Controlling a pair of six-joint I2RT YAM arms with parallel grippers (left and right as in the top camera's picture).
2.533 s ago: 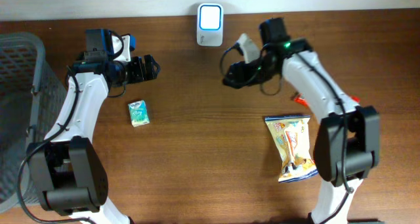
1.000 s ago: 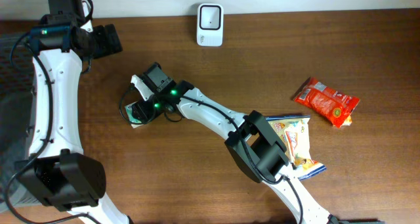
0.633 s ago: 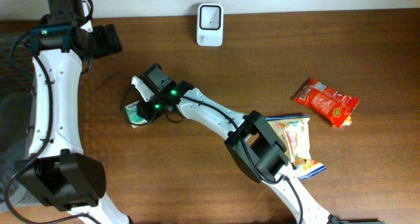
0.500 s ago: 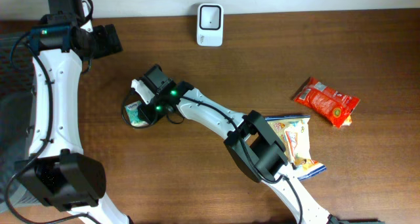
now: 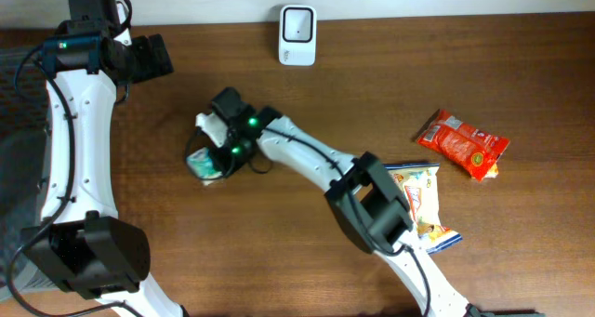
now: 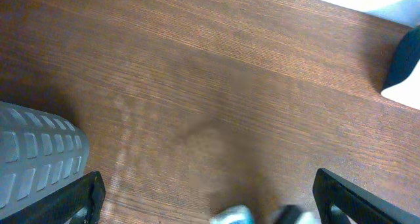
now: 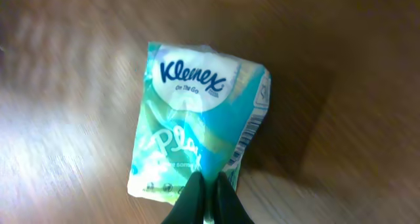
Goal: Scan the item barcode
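Closing done: right claw (image 7: 209,196) just clamped shut on tissues (image 7: 197,112); scanner (image 5: 297,23) run next; left claw (image 5: 152,57) wide open, empty.

From above, the tissue pack (image 5: 200,165) lies mostly in view beside the right gripper (image 5: 214,162), and the right arm (image 5: 307,164) covers part of the snack bag (image 5: 420,191). The basket (image 5: 13,103) is cut off at the left edge. In the right wrist view the pack's barcode (image 7: 248,140) is blurred and its small print unreadable; the closed fingertips (image 7: 195,196) cover its lower edge
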